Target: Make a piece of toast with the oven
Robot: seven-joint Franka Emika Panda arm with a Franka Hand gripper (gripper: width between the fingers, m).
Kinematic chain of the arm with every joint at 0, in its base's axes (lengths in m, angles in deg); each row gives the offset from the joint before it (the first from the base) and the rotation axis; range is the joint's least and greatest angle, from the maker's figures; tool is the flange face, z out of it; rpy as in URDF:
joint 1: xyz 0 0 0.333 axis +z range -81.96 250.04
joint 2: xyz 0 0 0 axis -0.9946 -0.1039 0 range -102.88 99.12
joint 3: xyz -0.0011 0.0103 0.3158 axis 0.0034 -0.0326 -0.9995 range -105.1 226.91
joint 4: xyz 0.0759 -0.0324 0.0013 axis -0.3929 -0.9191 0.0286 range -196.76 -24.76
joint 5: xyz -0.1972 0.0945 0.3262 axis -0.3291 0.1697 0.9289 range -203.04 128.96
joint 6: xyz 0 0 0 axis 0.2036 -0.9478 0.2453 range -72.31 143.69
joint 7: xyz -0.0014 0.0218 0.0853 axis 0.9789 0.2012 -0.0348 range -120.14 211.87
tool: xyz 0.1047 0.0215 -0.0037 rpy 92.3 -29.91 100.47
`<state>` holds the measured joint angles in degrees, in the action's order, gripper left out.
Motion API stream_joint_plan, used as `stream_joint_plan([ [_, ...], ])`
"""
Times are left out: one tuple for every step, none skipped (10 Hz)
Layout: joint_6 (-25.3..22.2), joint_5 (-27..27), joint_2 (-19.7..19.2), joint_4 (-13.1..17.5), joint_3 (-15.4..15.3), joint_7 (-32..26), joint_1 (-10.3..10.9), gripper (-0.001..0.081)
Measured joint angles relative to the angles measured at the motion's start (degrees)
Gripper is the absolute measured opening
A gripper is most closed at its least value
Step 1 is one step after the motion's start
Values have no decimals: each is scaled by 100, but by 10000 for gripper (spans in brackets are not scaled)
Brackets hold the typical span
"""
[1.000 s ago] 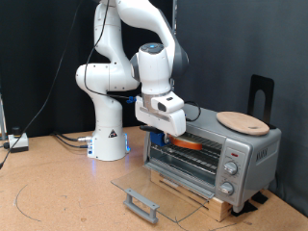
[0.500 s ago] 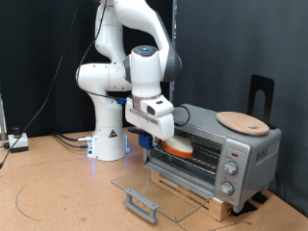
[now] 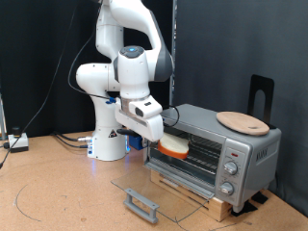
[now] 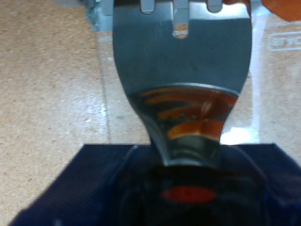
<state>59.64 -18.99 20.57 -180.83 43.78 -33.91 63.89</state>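
The gripper (image 3: pixel 157 133) is hanging just in front of the oven (image 3: pixel 214 150), whose glass door (image 3: pixel 159 193) is lying open and flat. The piece of toast (image 3: pixel 174 146) is sitting at the mouth of the oven beside the gripper; the fingers are clenching a spatula, not the toast. A round wooden board (image 3: pixel 243 122) is resting on the oven's top.

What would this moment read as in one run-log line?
gripper: beside oven mouth, holding a spatula | piece of toast: at oven opening, on rack edge | door: dropped open | wooden board: on oven top
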Motion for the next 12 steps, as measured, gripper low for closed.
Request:
stream_joint_plan([
  [-152,-26,23,6,112,-178,-49,395],
  [-301,-57,63,9,221,-341,-101,395],
  [-394,-77,101,10,304,-455,-149,395],
  [-460,-84,136,11,361,-504,-183,395],
  [-489,-84,165,12,391,-513,-201,395],
  [-501,-84,189,14,399,-512,-212,395],
  [-501,-57,195,27,395,-470,-212,395],
  [-478,33,193,56,355,-315,-204,395],
  [-420,152,182,95,251,-68,-177,395],
  [-358,241,156,139,107,202,-150,395],
  [-284,301,116,178,-47,452,-123,395],
  [-204,355,61,216,-194,674,-91,395],
])
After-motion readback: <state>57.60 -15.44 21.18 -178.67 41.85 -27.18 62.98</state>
